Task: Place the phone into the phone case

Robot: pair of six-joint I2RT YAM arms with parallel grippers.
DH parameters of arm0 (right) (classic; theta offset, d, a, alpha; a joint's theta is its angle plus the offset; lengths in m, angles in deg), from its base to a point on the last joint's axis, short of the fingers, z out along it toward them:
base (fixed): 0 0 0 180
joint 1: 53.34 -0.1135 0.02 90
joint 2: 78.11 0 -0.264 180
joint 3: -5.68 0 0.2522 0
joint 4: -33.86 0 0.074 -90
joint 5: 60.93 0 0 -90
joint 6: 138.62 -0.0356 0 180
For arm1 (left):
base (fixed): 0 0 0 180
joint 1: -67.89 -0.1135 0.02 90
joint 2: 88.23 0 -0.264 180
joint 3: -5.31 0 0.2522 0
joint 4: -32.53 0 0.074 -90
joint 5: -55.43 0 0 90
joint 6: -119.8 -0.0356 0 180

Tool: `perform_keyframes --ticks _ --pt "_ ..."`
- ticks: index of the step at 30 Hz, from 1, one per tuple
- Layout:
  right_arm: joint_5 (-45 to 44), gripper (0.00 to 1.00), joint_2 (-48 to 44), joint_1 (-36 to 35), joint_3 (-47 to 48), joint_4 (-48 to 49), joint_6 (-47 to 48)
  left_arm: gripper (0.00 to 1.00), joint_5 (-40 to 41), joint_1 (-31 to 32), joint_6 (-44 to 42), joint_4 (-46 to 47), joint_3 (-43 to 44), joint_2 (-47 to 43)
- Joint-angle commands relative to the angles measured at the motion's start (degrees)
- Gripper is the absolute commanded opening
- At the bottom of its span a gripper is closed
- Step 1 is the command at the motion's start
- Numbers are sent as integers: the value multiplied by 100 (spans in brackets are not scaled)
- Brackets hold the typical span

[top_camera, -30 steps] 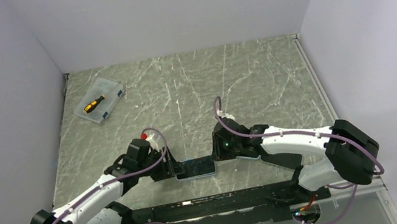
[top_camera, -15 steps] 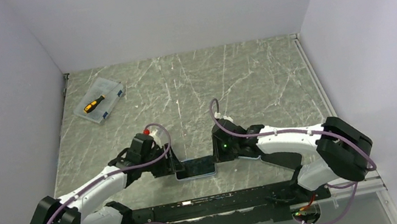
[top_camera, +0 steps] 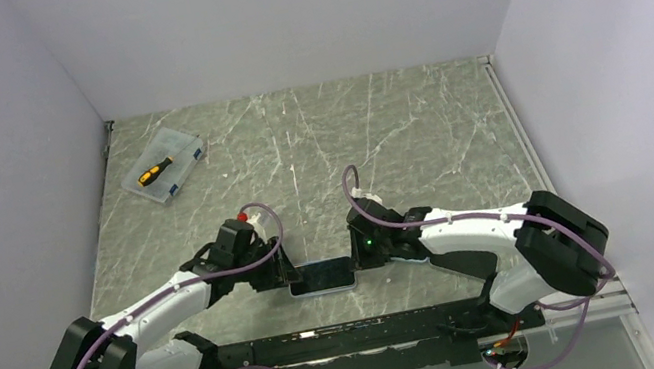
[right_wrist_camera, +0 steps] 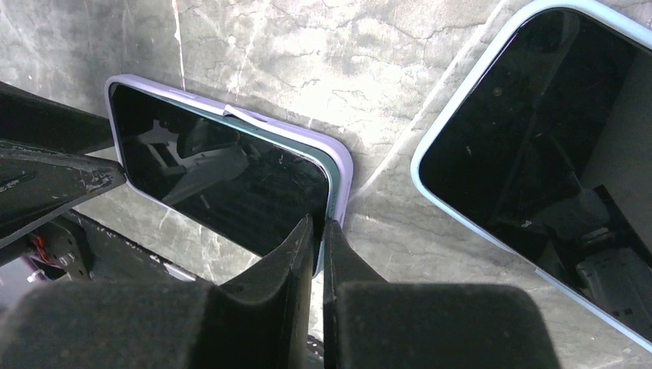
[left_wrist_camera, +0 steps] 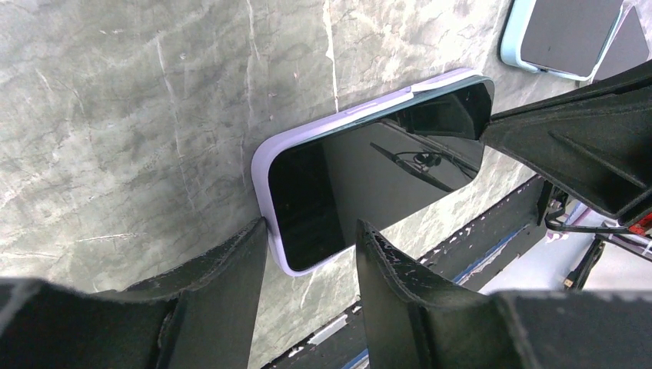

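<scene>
Toward ten o'clock from the phone (top_camera: 322, 275), well apart on the marbled table (top_camera: 415, 128), a clear box (top_camera: 163, 165) holds an orange-and-black screwdriver (top_camera: 155, 170). Near the table's front edge the left gripper (left_wrist_camera: 311, 224) stands spread, with the phone's nine o'clock end between its fingers. The phone lies flat, screen up, long axis nine to three, inside the lilac phone case (left_wrist_camera: 260, 165). Only the wrist views show it not fully seated: a dark green edge rides above the rim toward the three o'clock end. There the right gripper (right_wrist_camera: 318, 223) has its fingers pressed almost together, tips at that rim; whether they nip it I cannot tell. Just beyond, toward three o'clock, lies a second phone (right_wrist_camera: 530, 131), blue-cased and mostly hidden under the arm from above.
</scene>
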Motion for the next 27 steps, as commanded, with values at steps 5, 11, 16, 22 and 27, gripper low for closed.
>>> perform_keyframes --ticks 5,11,16,22,27 --pt "249 3 231 -142 -83 530 -277 49 -456 99 48 544 -64 -13" --pt "267 0 481 -263 -122 657 -352 49 -449 212 110 601 -130 -2" --pt "239 0 761 -421 -188 770 -438 49 -415 307 158 661 -181 -13" --pt "57 0 1297 -677 -166 630 -465 49 -434 373 196 774 -240 56" --pt "-143 0 1355 -915 -104 394 -515 49 -387 407 208 790 -283 -4"
